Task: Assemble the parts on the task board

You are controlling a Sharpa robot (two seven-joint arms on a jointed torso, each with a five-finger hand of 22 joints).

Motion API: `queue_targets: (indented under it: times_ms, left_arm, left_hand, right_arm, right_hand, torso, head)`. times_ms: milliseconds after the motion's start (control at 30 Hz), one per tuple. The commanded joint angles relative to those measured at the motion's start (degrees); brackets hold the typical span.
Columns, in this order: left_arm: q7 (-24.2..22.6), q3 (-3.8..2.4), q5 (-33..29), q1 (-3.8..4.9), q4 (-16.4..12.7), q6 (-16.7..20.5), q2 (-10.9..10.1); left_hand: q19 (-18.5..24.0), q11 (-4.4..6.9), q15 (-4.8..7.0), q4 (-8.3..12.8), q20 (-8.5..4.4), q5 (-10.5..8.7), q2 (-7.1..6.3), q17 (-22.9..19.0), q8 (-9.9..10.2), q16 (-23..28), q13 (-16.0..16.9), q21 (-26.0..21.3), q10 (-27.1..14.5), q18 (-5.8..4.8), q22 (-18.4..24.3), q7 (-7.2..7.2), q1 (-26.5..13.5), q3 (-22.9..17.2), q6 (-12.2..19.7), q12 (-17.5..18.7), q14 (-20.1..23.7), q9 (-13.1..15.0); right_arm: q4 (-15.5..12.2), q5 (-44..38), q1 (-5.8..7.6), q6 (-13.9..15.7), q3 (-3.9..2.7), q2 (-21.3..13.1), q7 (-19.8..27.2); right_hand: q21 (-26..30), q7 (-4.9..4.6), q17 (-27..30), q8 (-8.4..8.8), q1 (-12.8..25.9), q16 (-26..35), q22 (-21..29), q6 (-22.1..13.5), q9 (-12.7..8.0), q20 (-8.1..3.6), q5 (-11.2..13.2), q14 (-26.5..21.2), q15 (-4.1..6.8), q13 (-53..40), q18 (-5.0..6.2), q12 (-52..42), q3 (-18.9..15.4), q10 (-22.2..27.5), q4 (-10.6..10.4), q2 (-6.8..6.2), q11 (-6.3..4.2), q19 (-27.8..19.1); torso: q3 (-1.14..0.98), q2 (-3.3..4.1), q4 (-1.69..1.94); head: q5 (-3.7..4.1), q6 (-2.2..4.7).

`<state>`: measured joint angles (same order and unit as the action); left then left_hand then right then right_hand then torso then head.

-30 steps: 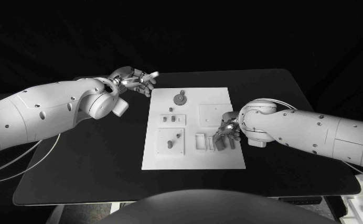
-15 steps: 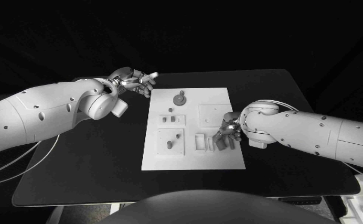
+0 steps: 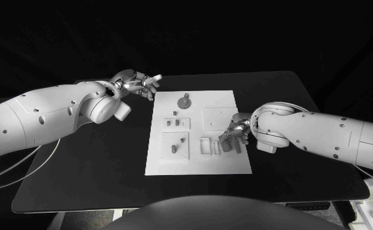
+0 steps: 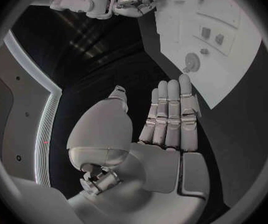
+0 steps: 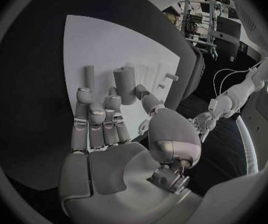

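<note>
The head camera looks steeply down from above the near table edge, taking in the whole black table (image 3: pixel 93 171) and the white task board (image 3: pixel 198 133). Each wrist camera sits close behind its own palm, facing along the fingers. All three views share the task board (image 4: pixel 233 50) (image 5: pixel 109 45).

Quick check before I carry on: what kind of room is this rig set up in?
Most likely a robotics lab or test cell: a black table against a dark backdrop, a white task board with small parts, and metal racks of equipment in the right wrist view.
</note>
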<state>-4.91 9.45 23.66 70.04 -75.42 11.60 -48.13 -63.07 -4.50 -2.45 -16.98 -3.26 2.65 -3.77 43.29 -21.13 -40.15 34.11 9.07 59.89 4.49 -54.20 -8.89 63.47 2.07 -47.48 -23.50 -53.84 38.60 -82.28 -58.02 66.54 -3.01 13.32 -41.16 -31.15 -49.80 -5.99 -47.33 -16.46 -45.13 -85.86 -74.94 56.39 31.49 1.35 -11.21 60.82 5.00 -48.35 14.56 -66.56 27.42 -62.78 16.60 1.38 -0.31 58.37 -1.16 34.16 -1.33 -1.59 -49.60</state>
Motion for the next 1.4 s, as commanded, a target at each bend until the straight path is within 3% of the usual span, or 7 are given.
queue_targets:
  times_ms: [33, 500, 733, 1000, 1400]
  left_arm:
    - [-0.18, -0.04, 0.20, 0.07, -0.15, -0.33, -0.02]
    - [-0.06, -0.04, 0.31, 0.08, -0.18, -0.41, 0.07]
    - [-0.07, -0.04, 0.34, 0.08, -0.27, -0.32, 0.06]
    - [-0.09, -0.04, 0.34, 0.09, -0.33, -0.27, 0.11]
    - [-0.05, -0.05, 0.34, 0.12, -0.37, -0.11, 0.12]
  left_hand:
    - [-0.38, 0.32, 0.22, -0.01, -0.16, 0.12, -0.19, -0.05, -0.25, -0.35, -0.07, -0.32, 0.09, 0.64, 0.06, -0.01, -0.24, -0.23, 0.35, 0.19, 0.08, -0.06]
    - [-0.39, 0.31, 0.21, -0.03, -0.15, 0.12, -0.22, -0.06, -0.26, -0.36, -0.07, -0.34, 0.09, 0.63, 0.06, -0.02, -0.24, -0.28, 0.36, 0.19, 0.09, -0.08]
    - [-0.39, 0.31, 0.20, -0.03, -0.15, 0.12, -0.25, -0.06, -0.27, -0.36, -0.08, -0.35, 0.09, 0.63, 0.06, -0.02, -0.24, -0.30, 0.35, 0.19, 0.10, -0.09]
    - [-0.40, 0.31, 0.20, -0.05, -0.13, 0.12, -0.27, -0.07, -0.28, -0.36, -0.08, -0.37, 0.09, 0.62, 0.06, -0.02, -0.31, -0.33, 0.35, 0.20, 0.10, -0.10]
    - [-0.41, 0.31, 0.20, -0.02, -0.15, 0.12, -0.23, -0.07, -0.29, -0.37, -0.08, -0.38, 0.09, 0.63, 0.05, -0.02, -0.28, -0.40, 0.36, 0.20, 0.10, -0.12]
  right_arm:
    - [-0.70, 3.04, 0.23, 2.13, -0.07, -0.30, -0.23]
    - [-0.72, 13.38, 0.90, 3.34, -0.12, 1.96, -0.56]
    - [-0.20, 13.96, 0.99, 3.78, -0.11, 3.60, -0.61]
    - [1.28, 13.81, 1.10, 1.76, -0.09, 5.23, -0.87]
    - [2.63, 12.61, 1.09, 1.29, 0.02, 6.24, -0.89]
  right_hand:
    - [-0.20, 0.02, 0.09, -0.17, 0.24, -0.15, -0.67, 0.37, 0.13, -0.03, -0.04, 0.39, 0.11, 0.10, 0.44, -0.16, -0.20, -0.36, 0.02, -0.19, -0.10, 0.27]
    - [-0.15, 0.05, 0.15, -0.15, 0.63, -0.10, -0.59, 0.49, 0.10, -0.05, -0.02, 0.44, 0.18, 0.17, 0.44, -0.06, -0.22, -0.44, -0.20, -0.14, -0.13, 0.36]
    - [-0.12, 0.06, 0.17, -0.12, 0.92, -0.07, -0.55, 0.52, 0.07, -0.05, -0.04, 0.45, 0.22, 0.19, 0.44, -0.03, -0.24, -0.48, -0.29, -0.11, -0.14, 0.39]
    - [-0.03, 0.02, 0.20, 0.01, 1.46, -0.02, -0.49, 0.43, -0.01, -0.05, 0.04, 0.42, 0.28, 0.23, 0.44, 0.05, -0.24, -0.48, -0.41, -0.15, -0.10, 0.38]
    - [0.04, -0.04, 0.21, 0.14, 1.89, 0.02, -0.45, 0.33, -0.08, -0.04, 0.23, 0.34, 0.32, 0.25, 0.44, 0.12, -0.18, -0.42, -0.50, -0.20, -0.05, 0.35]
  torso:
    - [0.01, 0.01, 0.03]
    - [0.05, 0.02, 0.02]
    - [0.09, 0.02, 0.06]
    - [0.03, 0.03, 0.09]
    - [-0.03, 0.03, 0.03]
  head:
    - [0.03, 0.01]
    - [0.13, -0.07]
    - [0.17, -0.04]
    - [0.05, 0.00]
    - [-0.29, -0.02]
